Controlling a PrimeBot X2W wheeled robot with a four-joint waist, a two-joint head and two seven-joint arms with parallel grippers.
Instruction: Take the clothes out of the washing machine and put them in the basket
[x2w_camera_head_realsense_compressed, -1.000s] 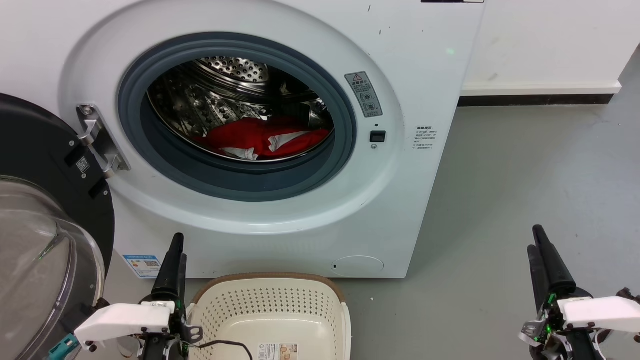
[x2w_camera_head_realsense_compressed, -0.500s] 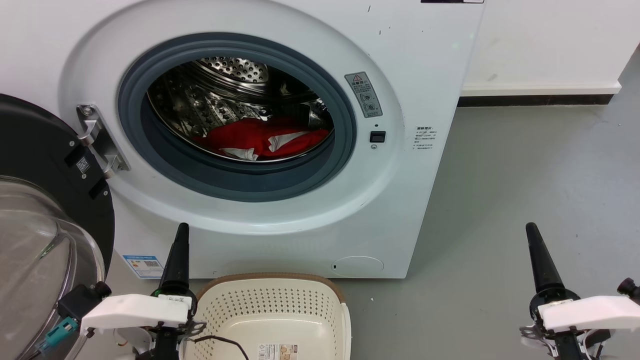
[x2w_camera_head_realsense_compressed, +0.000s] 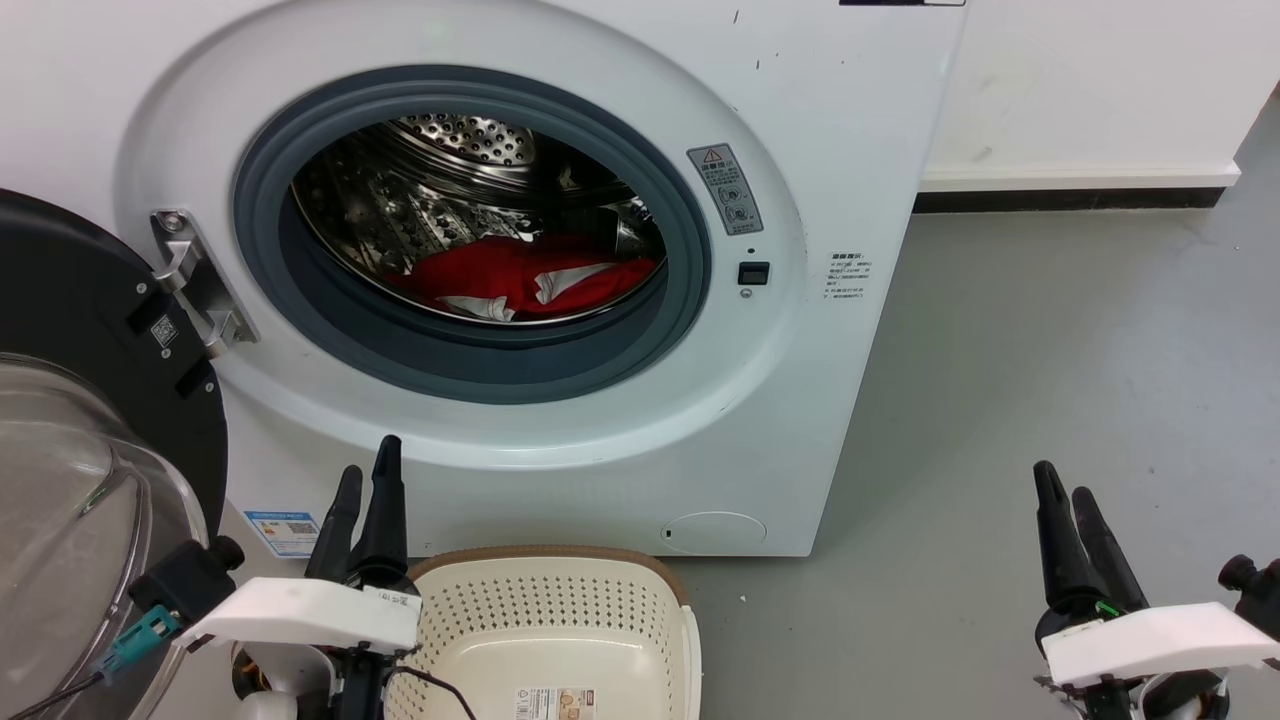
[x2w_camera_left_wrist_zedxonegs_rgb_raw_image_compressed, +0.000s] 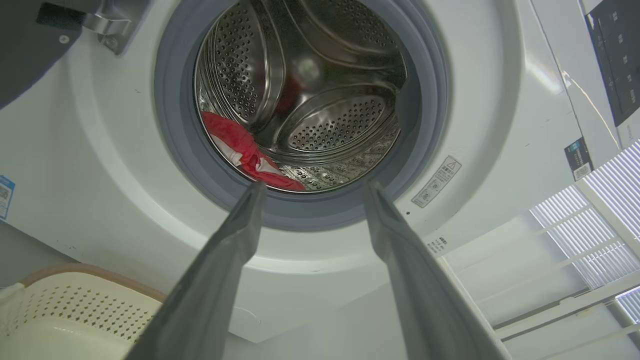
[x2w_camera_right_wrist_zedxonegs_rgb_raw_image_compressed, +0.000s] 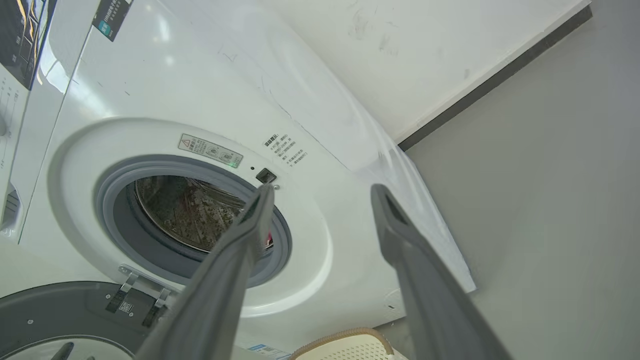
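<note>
While both arms wait low before the work, the left end effector (x2w_camera_head_realsense_compressed: 368, 460) has its two long dark fingers apart and empty, just beside the left rim of the cream-white perforated plastic basket with the brown rim (x2w_camera_head_realsense_compressed: 545, 552). The right end effector (x2w_camera_head_realsense_compressed: 1060, 480) is likewise parted and empty, well off to the right over the grey floor (x2w_camera_head_realsense_compressed: 1050, 330). The basket is empty and stands on the floor against the foot of the large white front-loading washing machine (x2w_camera_head_realsense_compressed: 830, 150), below the porthole. The black-rimmed glass door (x2w_camera_head_realsense_compressed: 80, 300) is swung open at the left, near the left arm. The bright red fabric clothes with white trim (x2w_camera_head_realsense_compressed: 500, 275) lie crumpled at the bottom of the perforated steel drum (x2w_camera_head_realsense_compressed: 400, 210), behind the raised grey rubber gasket (x2w_camera_head_realsense_compressed: 480, 370).

Hazards, as judged:
- The left arm may strike the door or its hinge on the reach.
- A fingertip may catch the gasket lip on entry.
- A pinch on one loose fold may slip.
- The trailing cloth may snag on the gasket and land on the floor beside the basket.
</note>
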